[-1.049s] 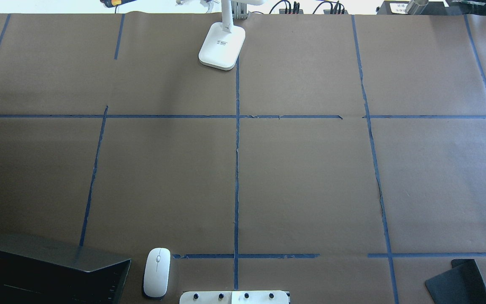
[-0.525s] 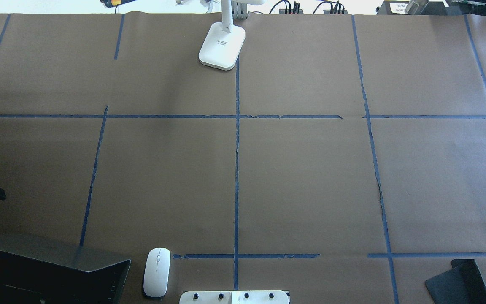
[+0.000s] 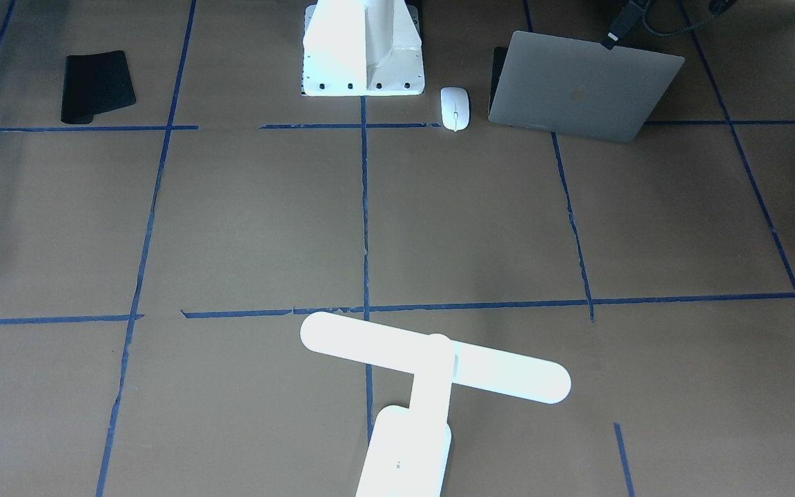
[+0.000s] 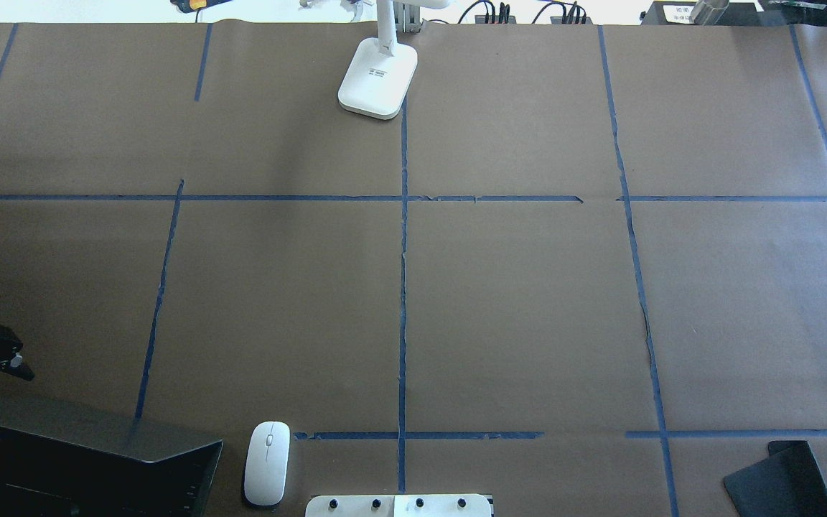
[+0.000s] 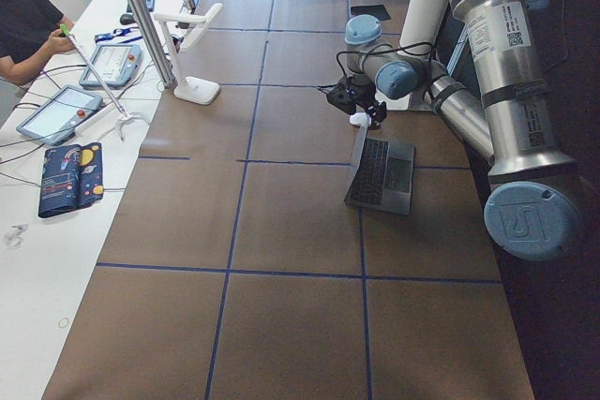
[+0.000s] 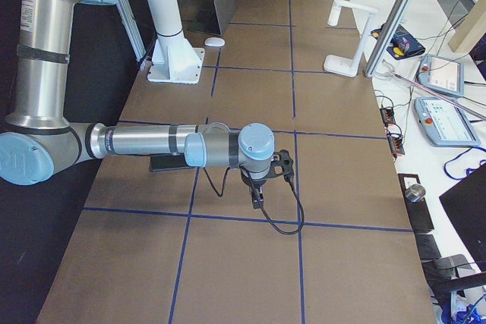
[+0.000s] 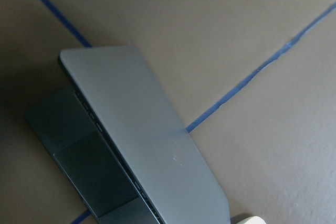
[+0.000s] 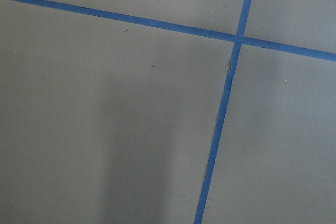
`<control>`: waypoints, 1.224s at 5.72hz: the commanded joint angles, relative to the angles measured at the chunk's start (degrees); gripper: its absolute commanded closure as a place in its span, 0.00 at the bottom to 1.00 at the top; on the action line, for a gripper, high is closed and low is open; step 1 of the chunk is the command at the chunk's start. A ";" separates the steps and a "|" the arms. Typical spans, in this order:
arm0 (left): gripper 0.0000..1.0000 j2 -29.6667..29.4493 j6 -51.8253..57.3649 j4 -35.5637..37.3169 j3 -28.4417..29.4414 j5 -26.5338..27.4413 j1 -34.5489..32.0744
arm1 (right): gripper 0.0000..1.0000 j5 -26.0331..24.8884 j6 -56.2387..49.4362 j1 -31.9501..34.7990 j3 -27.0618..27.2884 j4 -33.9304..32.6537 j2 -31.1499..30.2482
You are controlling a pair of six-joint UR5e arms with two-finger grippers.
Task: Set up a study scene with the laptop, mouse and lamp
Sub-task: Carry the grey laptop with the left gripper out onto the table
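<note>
The grey laptop (image 3: 577,90) stands half open at the near left of the table, its lid with the apple logo facing away from the robot; it also shows in the overhead view (image 4: 97,441) and the left wrist view (image 7: 142,140). The white mouse (image 3: 455,108) lies just beside it, next to the pedestal (image 4: 267,463). The white T-shaped lamp (image 3: 432,366) stands at the far middle edge; its base shows in the overhead view (image 4: 377,79). My left gripper (image 4: 4,355) hovers just above the laptop's lid edge; it is open. My right gripper (image 6: 258,191) hangs low over bare table, also open.
A black mouse pad (image 3: 97,86) lies at the near right corner (image 4: 779,481). The white bolted pedestal (image 3: 363,48) stands at the near middle. Blue tape lines divide the brown table cover. An operator and teach pendants (image 5: 56,110) sit at a side table beyond the far edge.
My left gripper has come into the overhead view from the left edge and moved down toward the laptop's lid. Laptop, mouse and lamp have not moved.
</note>
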 commanded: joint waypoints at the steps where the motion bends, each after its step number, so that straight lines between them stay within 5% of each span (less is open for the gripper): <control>1: 0.00 2.33 -10.46 -5.45 -0.20 8.16 8.45 | 0.00 -0.04 -0.64 0.05 -1.23 0.03 0.10; 4: 0.01 3.83 -24.44 -5.23 0.06 22.58 21.56 | 0.00 -0.12 -0.21 -0.04 -1.32 0.03 0.10; 5: 0.16 3.84 -25.27 -5.23 0.24 23.32 22.04 | 0.00 -0.12 -0.21 0.05 -1.32 0.03 0.10; 7: 0.95 3.05 -25.80 -5.14 0.33 23.50 21.08 | 0.00 -0.12 -0.21 0.05 -0.97 0.12 -0.07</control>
